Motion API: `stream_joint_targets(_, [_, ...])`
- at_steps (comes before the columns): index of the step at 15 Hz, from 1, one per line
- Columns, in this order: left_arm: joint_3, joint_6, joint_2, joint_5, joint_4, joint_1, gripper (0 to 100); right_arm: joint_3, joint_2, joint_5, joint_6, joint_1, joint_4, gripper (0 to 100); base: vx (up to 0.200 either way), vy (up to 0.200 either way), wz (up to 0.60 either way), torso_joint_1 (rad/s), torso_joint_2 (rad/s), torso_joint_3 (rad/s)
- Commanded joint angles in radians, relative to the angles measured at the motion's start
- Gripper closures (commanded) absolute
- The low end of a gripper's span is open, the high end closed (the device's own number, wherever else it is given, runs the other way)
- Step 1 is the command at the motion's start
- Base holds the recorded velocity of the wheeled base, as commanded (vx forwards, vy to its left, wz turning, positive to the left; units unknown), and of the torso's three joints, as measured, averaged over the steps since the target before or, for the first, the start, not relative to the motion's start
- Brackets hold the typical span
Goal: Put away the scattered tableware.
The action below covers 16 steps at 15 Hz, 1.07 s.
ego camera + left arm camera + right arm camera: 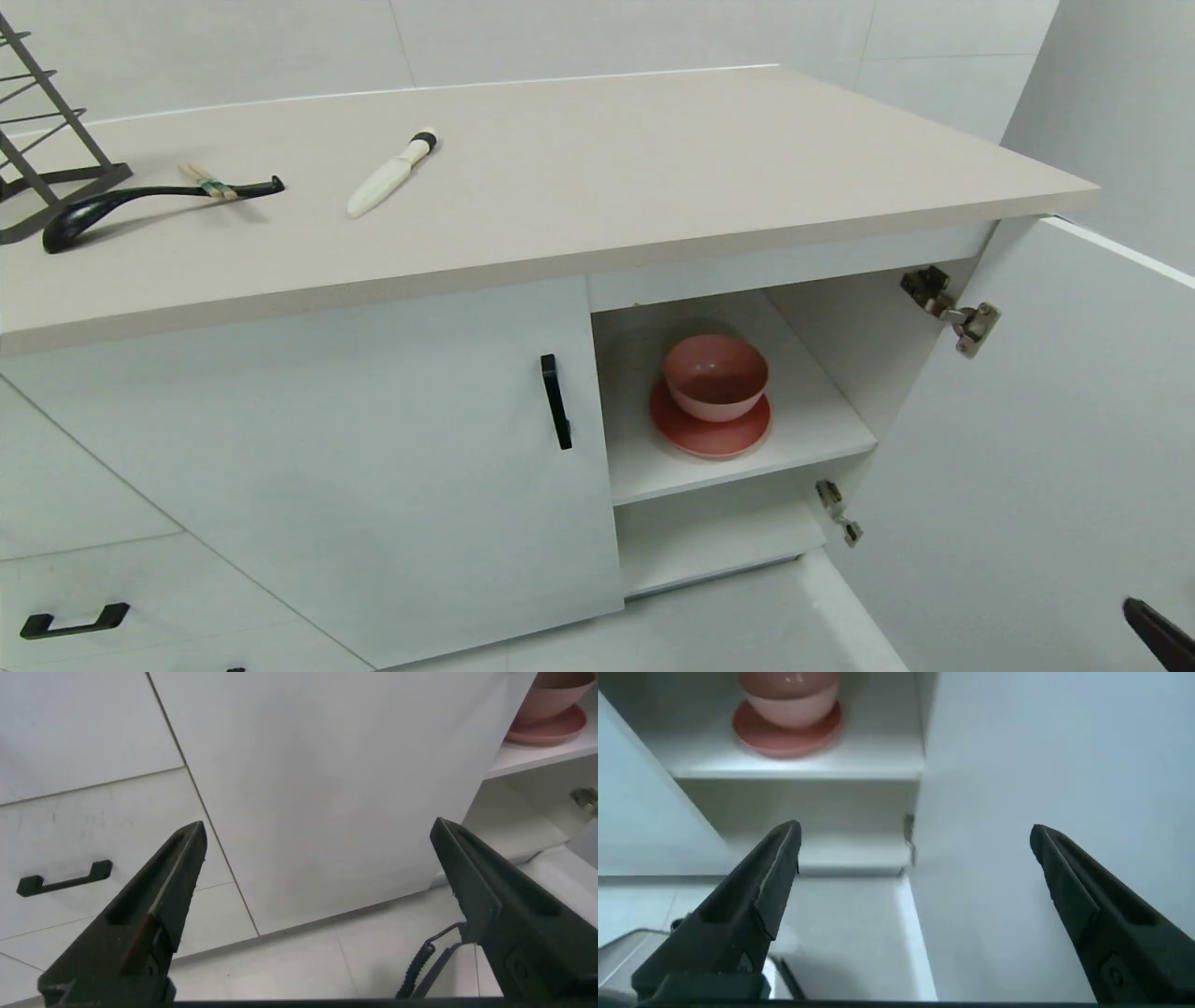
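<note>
While low before cabinet (373,448), jaws wide

- You have bright, even light over the countertop (653,159) in the head view.
- The ladle (140,198) throws a soft, pale shadow toward 5 o'clock and the knife (390,174) a thinner one the same way, so your light sits overhead, toward 11 o'clock.
- Under the overhang, the shelf (822,420) dims toward its back, and the hollow of the bowl (715,375) is shaded.
- In the right wrist view the shelf's front edge glows near white; the compartment beneath is greyer.
- The left gripper (318,826) and the right gripper (915,829) read as dark shapes against bright white panels.
</note>
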<state>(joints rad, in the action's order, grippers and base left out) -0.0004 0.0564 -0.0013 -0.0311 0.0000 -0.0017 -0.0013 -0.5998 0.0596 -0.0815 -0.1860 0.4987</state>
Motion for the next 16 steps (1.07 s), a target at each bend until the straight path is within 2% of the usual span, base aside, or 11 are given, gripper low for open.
stream_joint_targets(1, [0.0, 0.002, 0.001, 0.0, 0.0, 0.0, 0, 0.001, 0.499, 0.034, 0.049, 0.085, -0.454, 0, -0.2, 0.0, 0.0, 0.007, 0.0, -0.002])
stream_joint_targets(4, [0.0, -0.004, 0.001, 0.0, -0.002, 0.0, 0, 0.001, 0.5, 0.048, 0.081, 0.088, -0.454, 0, -0.2, 0.0, 0.0, 0.002, 0.0, 0.002])
stream_joint_targets(10, [0.0, -0.009, 0.001, 0.0, -0.002, 0.0, 0, 0.0, 0.502, -0.003, 0.097, 0.091, -0.508, 0, 0.0, 0.0, 0.0, 0.0, 0.0, 0.0])
stream_joint_targets(16, [0.0, 0.007, 0.001, 0.0, 0.0, 0.0, 0, 0.0, 0.5, -0.007, 0.097, 0.091, -0.506, 0, -0.2, 0.0, 0.0, 0.004, 0.0, -0.002])
